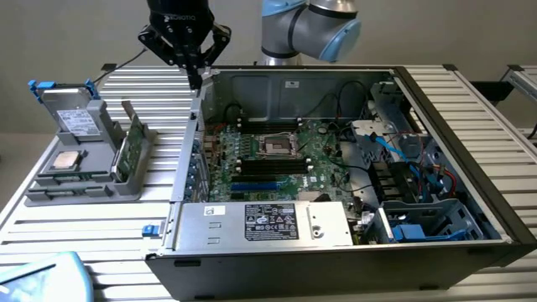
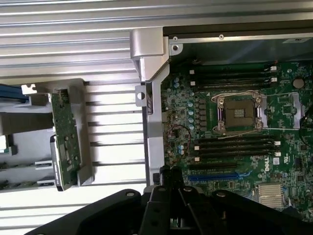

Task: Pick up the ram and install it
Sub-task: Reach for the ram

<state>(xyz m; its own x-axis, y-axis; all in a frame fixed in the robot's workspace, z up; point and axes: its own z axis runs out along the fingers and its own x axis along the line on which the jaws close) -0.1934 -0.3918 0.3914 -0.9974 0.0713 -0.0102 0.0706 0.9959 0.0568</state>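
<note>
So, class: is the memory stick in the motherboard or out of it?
Out. The memory stick stands on edge in the grey holder beside the computer case, apart from the motherboard.

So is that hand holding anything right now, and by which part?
Nothing is held. The hand is shut and empty, hovering over a corner of the computer case. The ram stands on edge in its grey holder, untouched.

Exterior view: raised beside computer case [image 1: 336, 267], angled down into it, farther off. Wrist view: above case wall, straight down, closer. Shared: motherboard [image 2: 244, 147].
</note>
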